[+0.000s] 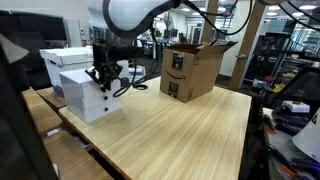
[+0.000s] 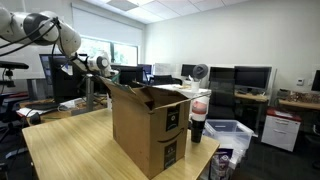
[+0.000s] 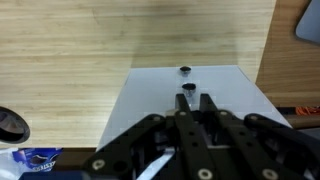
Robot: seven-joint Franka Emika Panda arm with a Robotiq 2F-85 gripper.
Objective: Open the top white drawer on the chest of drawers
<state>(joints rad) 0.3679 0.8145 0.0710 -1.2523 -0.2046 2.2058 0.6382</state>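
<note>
The chest of drawers [image 1: 85, 97] is a small white cube at the near left corner of the wooden table. In the wrist view its white front fills the middle, with the top white drawer [image 3: 150, 105] nearer the camera and the two lower drawers' dark knobs [image 3: 185, 70] beyond it. My gripper [image 3: 192, 97] is pressed up to the front, its two fingers drawn close together at the top drawer's dark knob [image 3: 187, 88]. In an exterior view the gripper [image 1: 103, 77] sits at the chest's front face. The drawer looks flush with the front.
A larger white lidded storage box [image 1: 62, 60] stands right behind the chest. An open cardboard box [image 1: 192, 72] stands at the table's far side and fills the foreground in an exterior view [image 2: 150, 125]. The wooden table [image 1: 180, 135] reaches to the right. Office desks and monitors surround it.
</note>
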